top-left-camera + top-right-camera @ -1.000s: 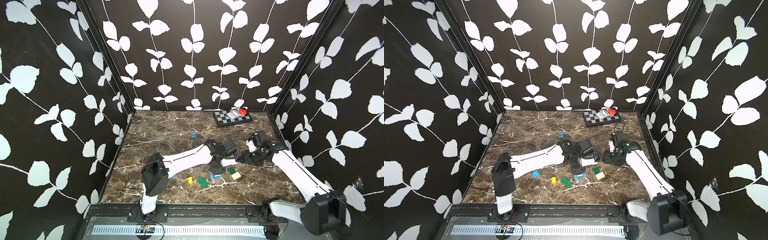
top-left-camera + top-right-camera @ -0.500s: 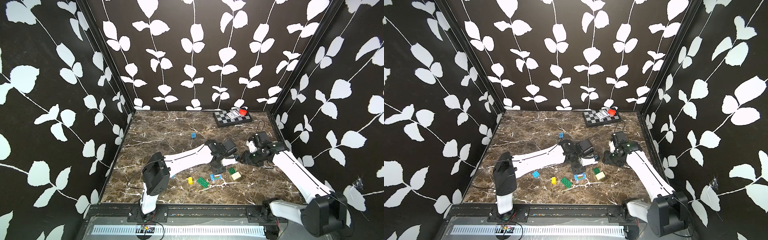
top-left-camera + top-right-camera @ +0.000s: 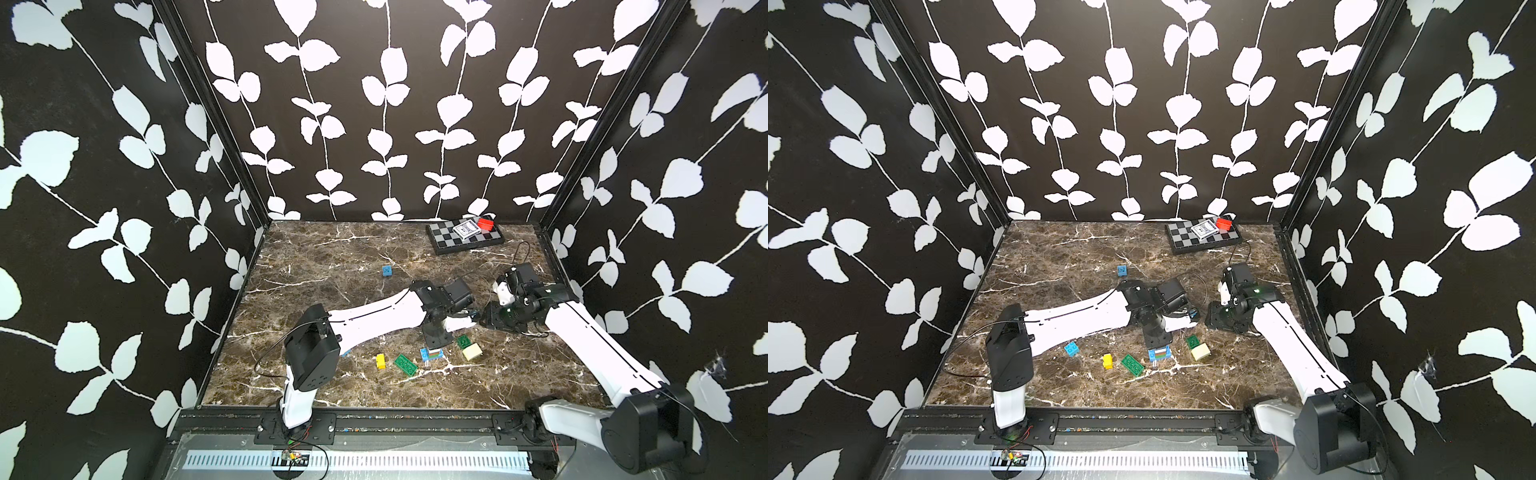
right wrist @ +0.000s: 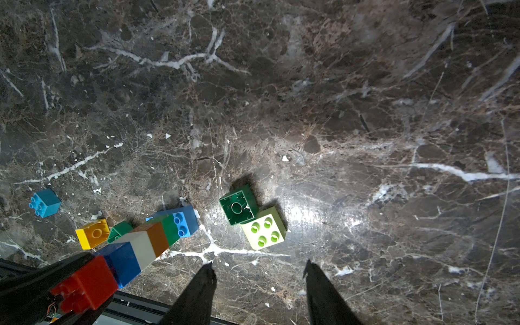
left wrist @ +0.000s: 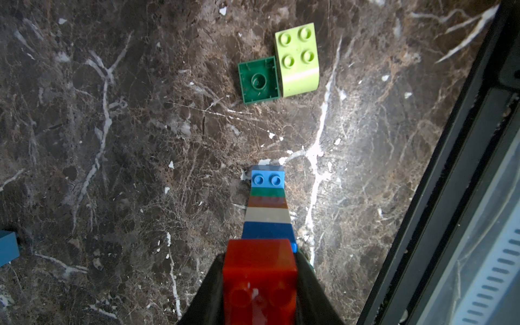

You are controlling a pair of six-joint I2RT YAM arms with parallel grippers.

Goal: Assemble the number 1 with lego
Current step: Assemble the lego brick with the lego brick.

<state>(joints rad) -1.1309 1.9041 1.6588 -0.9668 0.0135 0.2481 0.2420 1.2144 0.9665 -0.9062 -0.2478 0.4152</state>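
My left gripper [image 5: 260, 261] pinches the red top of the brick stack [image 5: 267, 213], long axis running claw-to-table, and my spread right gripper [image 4: 259, 266] is the nearer one to the dark green brick [image 4: 238, 204] beside the stack's foot.

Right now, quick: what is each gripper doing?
Left gripper: shut on the lego stack, gripping its red end.
Right gripper: open, holding nothing.
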